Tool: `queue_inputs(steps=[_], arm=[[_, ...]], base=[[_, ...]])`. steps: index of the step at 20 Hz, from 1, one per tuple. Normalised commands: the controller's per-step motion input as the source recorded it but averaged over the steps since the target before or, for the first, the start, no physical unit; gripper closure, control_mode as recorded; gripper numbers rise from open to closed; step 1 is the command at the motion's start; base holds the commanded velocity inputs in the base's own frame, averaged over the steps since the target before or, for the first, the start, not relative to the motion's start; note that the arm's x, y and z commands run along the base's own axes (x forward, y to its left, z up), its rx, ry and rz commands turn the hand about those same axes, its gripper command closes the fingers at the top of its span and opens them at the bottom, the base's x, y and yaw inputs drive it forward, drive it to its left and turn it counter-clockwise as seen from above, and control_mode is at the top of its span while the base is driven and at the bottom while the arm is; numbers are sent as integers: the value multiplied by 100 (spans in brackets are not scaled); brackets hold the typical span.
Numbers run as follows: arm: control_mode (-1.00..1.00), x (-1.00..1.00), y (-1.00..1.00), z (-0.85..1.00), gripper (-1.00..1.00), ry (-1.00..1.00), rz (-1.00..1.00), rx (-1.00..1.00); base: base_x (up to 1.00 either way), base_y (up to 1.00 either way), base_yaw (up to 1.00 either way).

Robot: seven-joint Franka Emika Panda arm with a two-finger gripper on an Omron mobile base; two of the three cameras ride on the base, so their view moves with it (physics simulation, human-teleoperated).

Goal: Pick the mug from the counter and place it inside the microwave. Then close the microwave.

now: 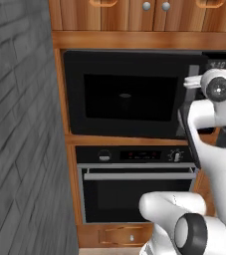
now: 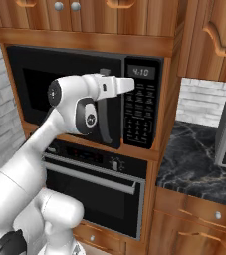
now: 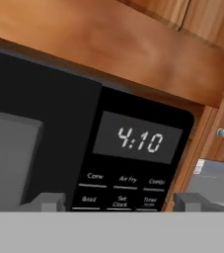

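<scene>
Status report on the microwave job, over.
Gripper open, empty, at the keypad. Microwave door slightly ajar. Nothing in the way.

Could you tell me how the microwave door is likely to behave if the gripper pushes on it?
The microwave door looks like a rigid flat panel, so it probably swings rather than flexes. It appears slightly ajar still, standing out a little beside the keypad, so a push likely swings it shut. Its glossy front may let the fingertips slide.
</scene>
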Motion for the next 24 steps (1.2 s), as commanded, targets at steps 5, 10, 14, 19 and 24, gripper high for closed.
queue_inputs(steps=[5, 10, 14, 19, 24], arm=[[-100, 38, 0, 0, -100, 0, -12, 0], [-100, 49, 0, -5, -100, 0, -11, 0], [-100, 45, -2, -13, -100, -3, -5, 0], [-100, 30, -1, -3, -100, -2, -2, 0], [-100, 6, -3, 0, -100, 0, 0, 0]], base=[[0, 0, 0], [0, 0, 0], [0, 0, 0], [0, 0, 0], [0, 0, 0]])
